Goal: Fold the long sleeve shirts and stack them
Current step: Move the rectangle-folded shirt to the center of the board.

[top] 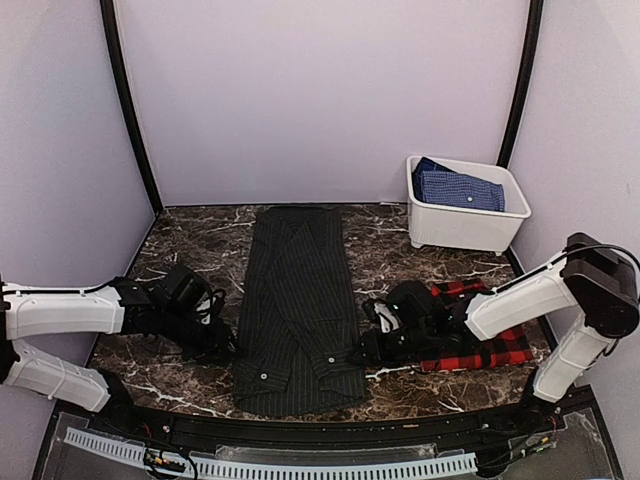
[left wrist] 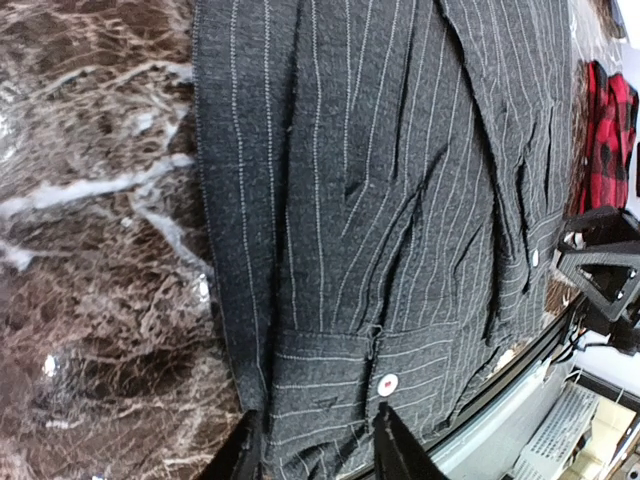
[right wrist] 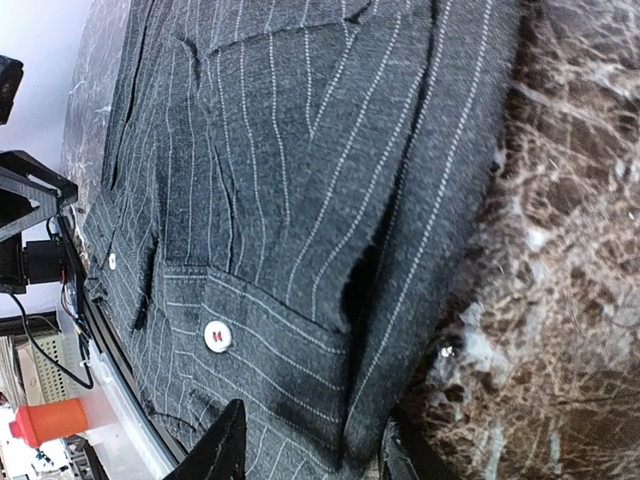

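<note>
The charcoal pinstripe shirt (top: 298,305) lies folded into a long strip down the middle of the table, cuffs with light buttons at the near end. My left gripper (top: 222,343) is open at its near left edge; in the left wrist view (left wrist: 315,445) the fingers straddle the cuff cloth (left wrist: 330,370). My right gripper (top: 362,350) is open at the near right edge; in the right wrist view (right wrist: 310,450) its fingers straddle the shirt's edge (right wrist: 300,340). The red-and-black plaid shirt (top: 480,335) lies folded at the right, partly under the right arm.
A white bin (top: 465,205) holding a blue cloth (top: 458,186) stands at the back right. The table's near edge rail (top: 300,432) runs just below the shirt's cuffs. Dark marble tabletop (top: 190,240) shows on both sides of the shirt.
</note>
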Robot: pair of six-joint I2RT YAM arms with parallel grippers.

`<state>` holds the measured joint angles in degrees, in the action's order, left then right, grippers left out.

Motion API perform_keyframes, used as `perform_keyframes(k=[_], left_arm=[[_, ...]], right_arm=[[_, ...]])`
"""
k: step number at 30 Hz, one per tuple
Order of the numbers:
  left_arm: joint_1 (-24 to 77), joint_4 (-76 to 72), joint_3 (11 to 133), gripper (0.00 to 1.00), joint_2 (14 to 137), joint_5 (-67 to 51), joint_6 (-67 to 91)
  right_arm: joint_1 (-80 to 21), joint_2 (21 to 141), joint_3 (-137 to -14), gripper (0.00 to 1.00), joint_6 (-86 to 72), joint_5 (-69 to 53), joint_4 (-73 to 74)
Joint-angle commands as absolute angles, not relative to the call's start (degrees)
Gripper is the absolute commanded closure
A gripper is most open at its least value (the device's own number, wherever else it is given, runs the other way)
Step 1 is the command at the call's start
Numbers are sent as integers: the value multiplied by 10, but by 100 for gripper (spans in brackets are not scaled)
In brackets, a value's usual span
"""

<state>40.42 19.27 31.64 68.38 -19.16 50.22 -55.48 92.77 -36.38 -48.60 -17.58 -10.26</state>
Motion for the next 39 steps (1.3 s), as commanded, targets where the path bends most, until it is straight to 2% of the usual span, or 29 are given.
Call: perform_keyframes(k=[1,4,11,18,21,27,35,39], left_arm=[[406,248,327,58,666,-167,487],[406,226,324,55,681,-182,487],[403,173,310,54,724,-227,493],[403,157,293,58,751,-237,498],[403,178,294,60,752,-207,489],[403,174,281,59,751,-211,494],[403,122,253,69,759,-264,519],[403,102,237,79,758,-288,535]], right_arm=[[-562,910,-339,58,-504,-181,-95],[-562,908,-328,58,-517,-191,-106],[-562,908,-309,60,-545,-202,-136],[-561,914,-294,63,-566,-206,-167],[-562,920,-292,65,-572,-209,-181],[-562,928,-294,67,-573,-213,-189],[-563,937,-300,75,-574,-214,-204],[-563,940,-299,84,-575,-216,-216]])
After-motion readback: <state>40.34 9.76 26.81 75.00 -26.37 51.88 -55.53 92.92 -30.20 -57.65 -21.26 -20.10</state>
